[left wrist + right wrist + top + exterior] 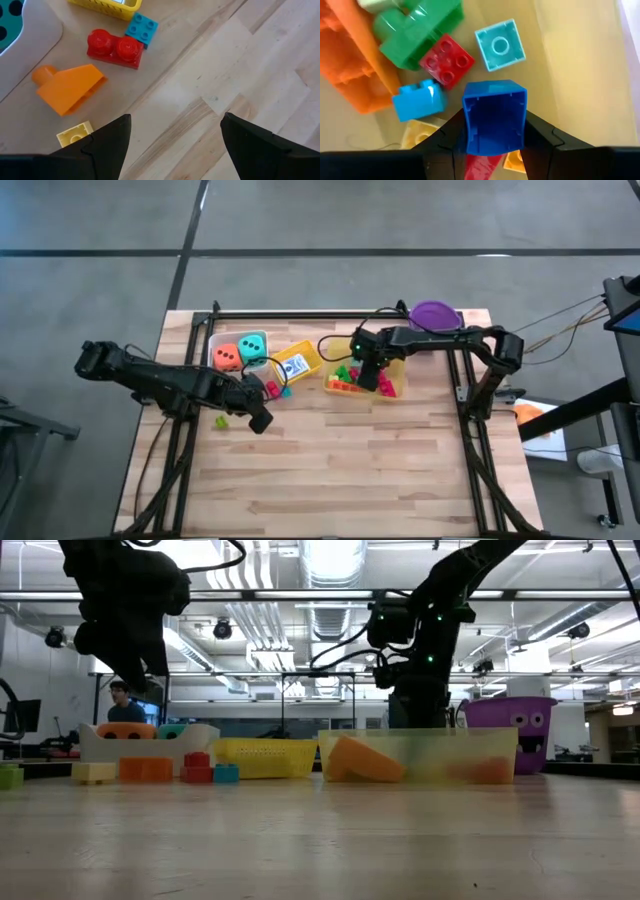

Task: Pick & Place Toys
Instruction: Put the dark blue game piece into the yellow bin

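Observation:
My right gripper (372,376) hangs over the clear bin (398,392) at the table's far right. It is shut on a blue brick (495,117). Below it in the bin lie green (415,27), red (446,61), light-blue (500,45) and orange (350,65) bricks. My left gripper (262,420) is open and empty above bare table at the left. Red (114,48), teal (142,28), orange (70,89) and yellow (75,134) bricks lie on the table just beyond it. An orange die (227,357) and a teal die (252,346) sit in a white tray. My right gripper pinches the blue brick by two opposite side walls (470,125) between its two fingers (540,135). The fingers point down from above. The brick's hollow open side faces the wrist camera. The brick is lifted clear of the bricks in the bin.
A yellow basket (300,360) holding a blue-white card box (296,365) stands between the tray and the bin. A purple bucket (436,313) stands at the far right corner. A green brick (221,421) lies left of my left gripper. The table's near half is bare wood.

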